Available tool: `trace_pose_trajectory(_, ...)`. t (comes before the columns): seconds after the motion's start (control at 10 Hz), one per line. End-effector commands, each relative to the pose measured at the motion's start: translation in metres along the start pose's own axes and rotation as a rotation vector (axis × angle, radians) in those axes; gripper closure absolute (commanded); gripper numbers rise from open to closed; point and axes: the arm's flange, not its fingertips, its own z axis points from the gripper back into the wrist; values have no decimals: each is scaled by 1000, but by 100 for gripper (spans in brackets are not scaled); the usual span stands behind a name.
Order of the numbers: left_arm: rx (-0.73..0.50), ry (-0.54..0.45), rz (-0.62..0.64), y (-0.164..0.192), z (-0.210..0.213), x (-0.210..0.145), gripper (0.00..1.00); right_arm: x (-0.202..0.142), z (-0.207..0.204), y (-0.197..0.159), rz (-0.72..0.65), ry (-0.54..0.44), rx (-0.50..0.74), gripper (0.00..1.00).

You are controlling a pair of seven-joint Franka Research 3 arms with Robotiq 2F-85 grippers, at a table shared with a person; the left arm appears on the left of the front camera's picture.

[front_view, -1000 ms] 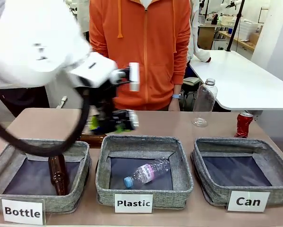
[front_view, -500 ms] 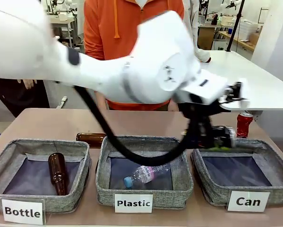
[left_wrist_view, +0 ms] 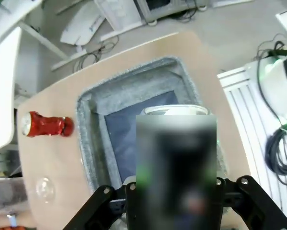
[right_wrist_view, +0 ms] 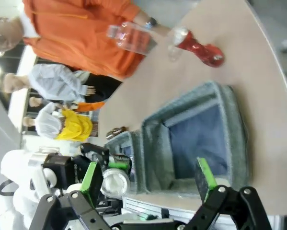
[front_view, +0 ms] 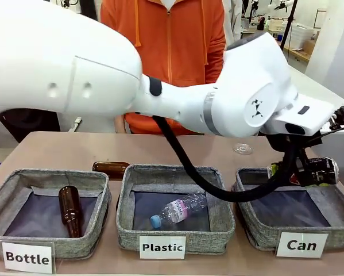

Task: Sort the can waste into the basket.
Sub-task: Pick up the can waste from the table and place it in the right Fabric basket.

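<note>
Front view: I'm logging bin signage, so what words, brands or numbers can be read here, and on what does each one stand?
"Bottle": left basket's label.
"Plastic": middle basket's label.
"Can": right basket's label.
Plastic bottle wrapper: print too small to read.
Dark can in the left claw: markings too blurred to read.

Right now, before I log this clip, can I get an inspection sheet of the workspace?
Surface: tan table carrying three baskets.
Job's things: dark can held over Can basket; red can on the table beside that basket.
Clutter: brown bottle in Bottle basket; second brown bottle on the table; plastic bottle in Plastic basket.
Hands: left hand shut on dark can; right hand open, empty.
Cables: black cable looping under the left arm; floor cables.
Surroundings: person in orange at the far side.
</note>
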Motion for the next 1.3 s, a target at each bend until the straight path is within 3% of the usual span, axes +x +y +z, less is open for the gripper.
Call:
trace_pose_trajectory(0.0,25,24,42,12,-14,10,62,-18,33,-13,-79,16,-90,0)
trace_pose_trajectory(0.2,34,50,67,20,-21,5,62,-28,43,-22,-88,-6,-194,0)
trace_pose_trajectory(0.4,39,69,83,25,-26,2,62,-26,43,-23,-85,-63,-191,0)
trace_pose_trajectory(0.5,38,74,86,26,-28,1,62,-21,50,-31,-73,-13,-177,0)
trace_pose_trajectory(0.6,35,75,90,28,-29,-1,43,-21,50,-31,-73,-13,-177,0)
trace_pose_trajectory(0.7,39,83,85,28,-30,-1,4,-21,50,-31,-73,-13,-177,0)
trace_pose_trajectory(0.8,40,83,83,27,-31,-2,0,-21,50,-31,-73,-13,-177,0)
trace_pose_trajectory(1.2,-4,85,99,19,-11,-3,0,-21,50,-31,-73,-13,-177,0)
